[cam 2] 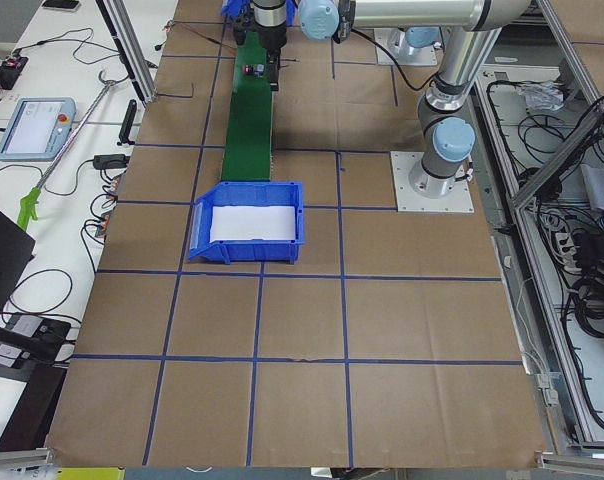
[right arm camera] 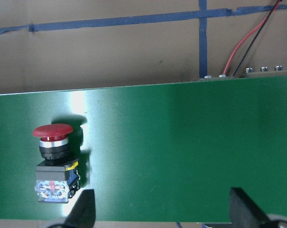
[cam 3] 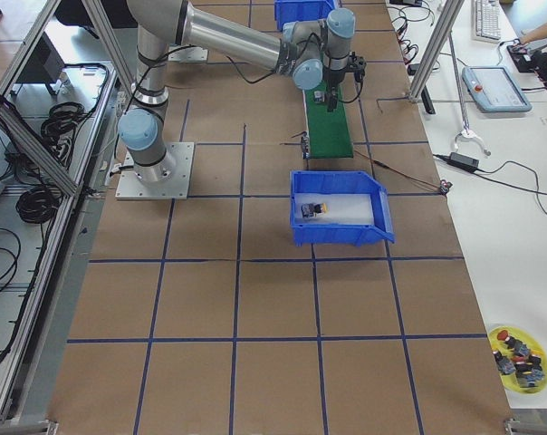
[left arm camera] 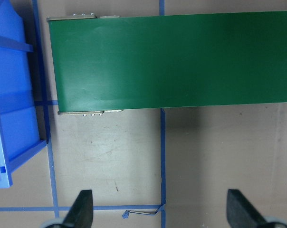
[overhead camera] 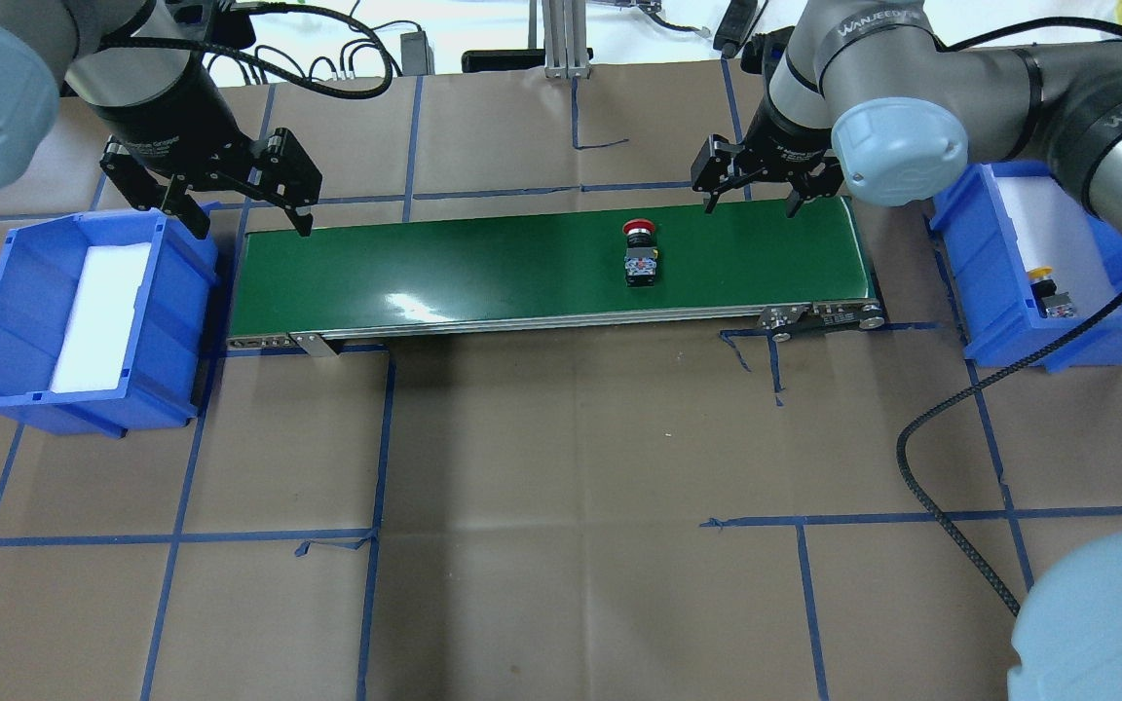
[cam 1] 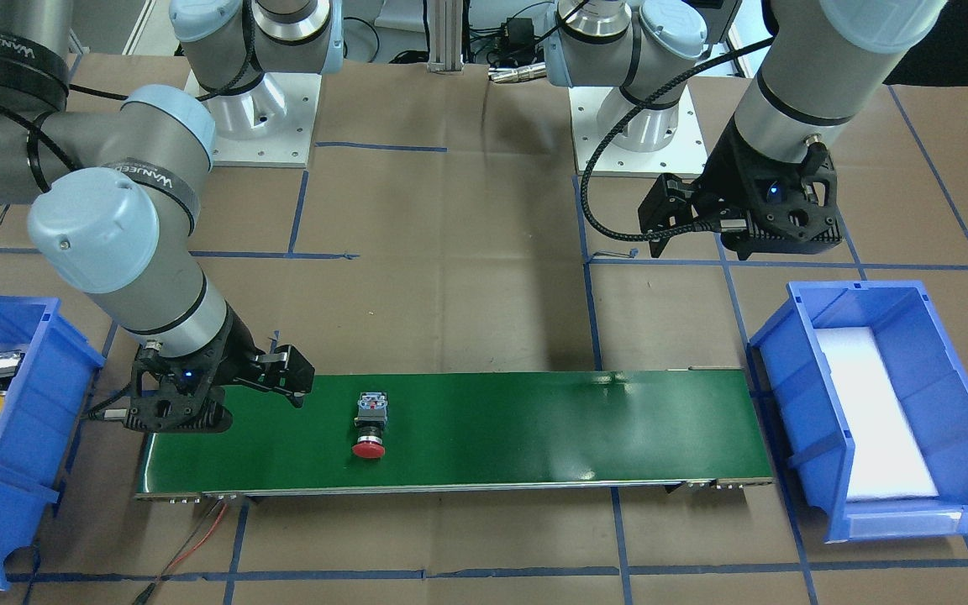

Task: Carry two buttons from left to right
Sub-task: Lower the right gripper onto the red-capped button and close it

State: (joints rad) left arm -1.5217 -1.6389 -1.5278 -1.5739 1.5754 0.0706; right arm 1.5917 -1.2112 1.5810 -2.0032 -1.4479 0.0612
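Yellow button (overhead camera: 1048,290) in right bin (overhead camera: 980,292); red button (overhead camera: 639,253) on belt (overhead camera: 473,282); left fingers (left arm camera: 81,211), right fingers (right arm camera: 84,209) spread.

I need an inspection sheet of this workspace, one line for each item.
Surface: table, brown paper, blue tape grid; green belt across it.
Job's things: red button lying on the belt a little right of its middle; yellow button in the right bin; left bin holds only white foam.
Clutter: a curled tape end.
Grippers: left gripper open, empty, by the belt's left end; right gripper open, empty, by its right end.
Cables: black cable to the right arm; red wire at the belt's right end.
Surroundings: pendant and dish of spare buttons on side benches.
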